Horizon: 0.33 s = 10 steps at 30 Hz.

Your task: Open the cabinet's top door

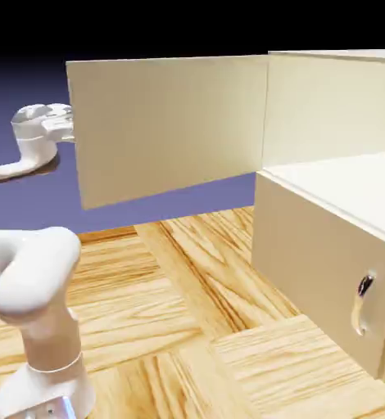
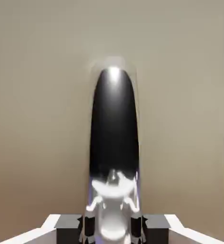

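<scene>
A pale-wood cabinet (image 1: 335, 106) stands at the exterior view's right on a wooden table (image 1: 187, 327). Its top door (image 1: 167, 127) is swung wide open, reaching toward the left. The white arm's gripper (image 2: 113, 228) sits at the door's far edge, its fingers (image 2: 71, 228) pinched tight on the door's dark, shiny handle (image 2: 113, 133). Below, the shorter panel (image 1: 310, 262) with its small silver handle (image 1: 362, 304) is closed.

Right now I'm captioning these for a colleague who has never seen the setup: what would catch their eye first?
The top door stands swung wide open from the cabinet, its broad beige panel filling the upper middle of the exterior view. At its free edge on the left, the white gripper reaches behind the panel. In the hand view the shiny dark handle rises large between the closed grey fingertips.
</scene>
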{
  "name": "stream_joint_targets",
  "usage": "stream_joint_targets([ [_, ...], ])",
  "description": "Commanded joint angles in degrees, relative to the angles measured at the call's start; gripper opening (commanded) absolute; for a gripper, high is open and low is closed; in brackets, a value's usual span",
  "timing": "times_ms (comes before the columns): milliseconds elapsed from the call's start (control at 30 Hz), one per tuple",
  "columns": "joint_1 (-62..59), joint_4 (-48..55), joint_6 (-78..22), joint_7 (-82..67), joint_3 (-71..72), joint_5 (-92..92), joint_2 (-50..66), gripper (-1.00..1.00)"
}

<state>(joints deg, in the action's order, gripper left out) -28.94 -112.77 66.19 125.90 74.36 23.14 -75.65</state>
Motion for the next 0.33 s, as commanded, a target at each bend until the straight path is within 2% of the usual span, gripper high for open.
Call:
stream_joint_targets([
  [0,-1.5,2.1,-1.5,-0.4,0.6,-0.2,-0.1,-1.0],
  [300,-15.1,20.8,-13.7,-4.3,4.3,-1.3,-1.4,-1.0],
])
